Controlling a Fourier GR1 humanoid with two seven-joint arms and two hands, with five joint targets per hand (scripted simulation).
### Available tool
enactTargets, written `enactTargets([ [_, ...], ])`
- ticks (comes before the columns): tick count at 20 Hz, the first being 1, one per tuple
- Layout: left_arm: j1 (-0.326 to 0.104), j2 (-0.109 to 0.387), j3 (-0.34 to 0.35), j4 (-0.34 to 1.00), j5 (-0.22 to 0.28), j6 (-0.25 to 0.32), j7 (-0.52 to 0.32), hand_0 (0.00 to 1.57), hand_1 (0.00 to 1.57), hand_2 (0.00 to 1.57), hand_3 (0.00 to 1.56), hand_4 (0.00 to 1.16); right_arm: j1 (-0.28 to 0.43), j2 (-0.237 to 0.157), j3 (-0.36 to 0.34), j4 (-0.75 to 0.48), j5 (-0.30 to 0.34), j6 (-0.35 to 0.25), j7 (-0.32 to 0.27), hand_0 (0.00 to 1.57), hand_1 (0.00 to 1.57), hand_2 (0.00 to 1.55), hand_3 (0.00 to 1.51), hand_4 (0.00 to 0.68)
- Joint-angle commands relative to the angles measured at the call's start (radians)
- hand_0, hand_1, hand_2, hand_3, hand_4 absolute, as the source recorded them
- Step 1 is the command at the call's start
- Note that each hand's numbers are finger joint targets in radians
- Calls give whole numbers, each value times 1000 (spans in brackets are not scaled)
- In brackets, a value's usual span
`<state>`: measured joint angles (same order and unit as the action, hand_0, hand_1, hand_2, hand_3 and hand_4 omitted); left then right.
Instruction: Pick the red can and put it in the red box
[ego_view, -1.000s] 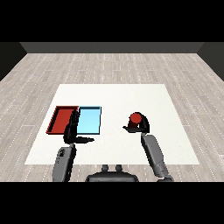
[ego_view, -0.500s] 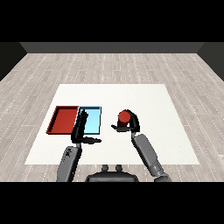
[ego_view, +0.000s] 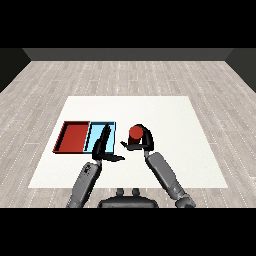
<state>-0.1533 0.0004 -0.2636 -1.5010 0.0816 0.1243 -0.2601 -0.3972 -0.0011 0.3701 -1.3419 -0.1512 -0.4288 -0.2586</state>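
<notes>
The red can (ego_view: 135, 132) is held above the white table, just right of the light blue tray (ego_view: 96, 131), with my right hand (ego_view: 142, 142) curled round it. The red tray (ego_view: 73, 136) lies left of the blue one, with nothing in it. My left hand (ego_view: 103, 148) hovers over the blue tray's near right part, its fingers straight and the thumb sticking out to the right, holding nothing.
The white table (ego_view: 170, 120) stretches wide to the right and behind the trays. Grey plank floor surrounds it. Both forearms come in from the bottom, well apart, on either side of my body.
My right hand has carried the red can leftward from the table's right middle to beside the blue tray. The left hand has risen and shifted right over the blue tray.
</notes>
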Motion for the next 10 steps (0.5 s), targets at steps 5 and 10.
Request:
enactTargets([
  [5,-47,0,-131,63,55,104,37,0,0,0,0,0,-17,1,17,-23,-16,-26,36,1457,1457,1450,1391,632],
  [10,-91,0,-109,193,120,62,-33,0,0,0,0,0,0,1,82,-21,-38,-69,-26,1458,1458,1443,1381,639],
])
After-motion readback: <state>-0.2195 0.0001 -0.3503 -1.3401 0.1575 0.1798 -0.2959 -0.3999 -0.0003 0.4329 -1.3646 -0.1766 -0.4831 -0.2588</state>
